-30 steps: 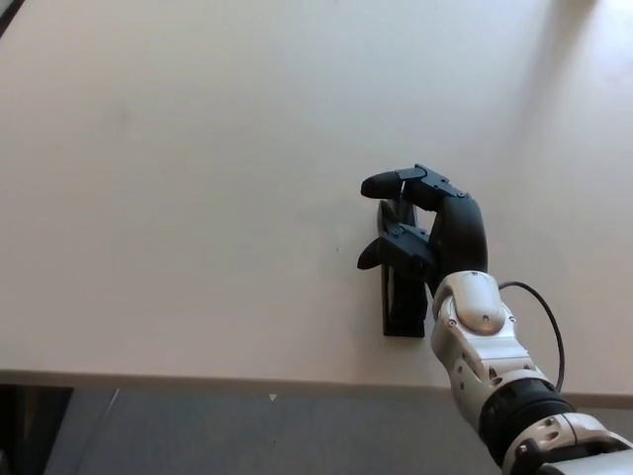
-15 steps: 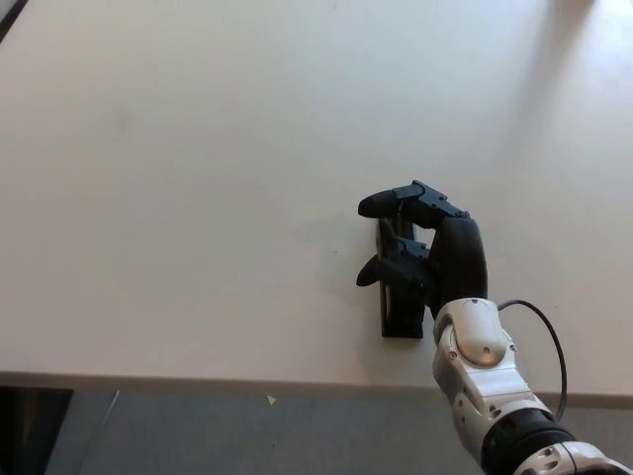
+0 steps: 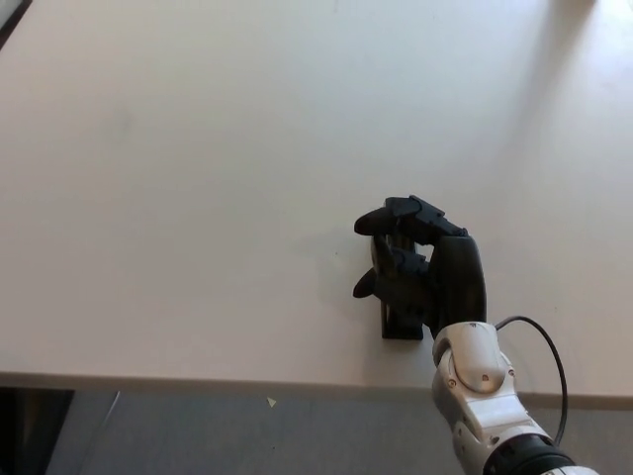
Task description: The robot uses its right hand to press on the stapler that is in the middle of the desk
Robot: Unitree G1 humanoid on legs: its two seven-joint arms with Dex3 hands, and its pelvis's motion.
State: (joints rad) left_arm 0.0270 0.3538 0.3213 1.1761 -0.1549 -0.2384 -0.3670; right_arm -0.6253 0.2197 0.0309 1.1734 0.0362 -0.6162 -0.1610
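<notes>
Black right hand (image 3: 425, 265) lower vs 1 s ago, fingers curled onto stapler (image 3: 401, 325).

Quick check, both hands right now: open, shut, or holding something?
Left hand: not in view.
Right hand: over the black stapler on the desk; open or shut cannot be told.

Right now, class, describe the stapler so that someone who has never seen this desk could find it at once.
Start with the wide pale desk and go to its near edge, right of centre. There the robot's black right hand lies over a small black stapler, whose near end shows below the hand. It is the only loose thing on the desk.
</notes>
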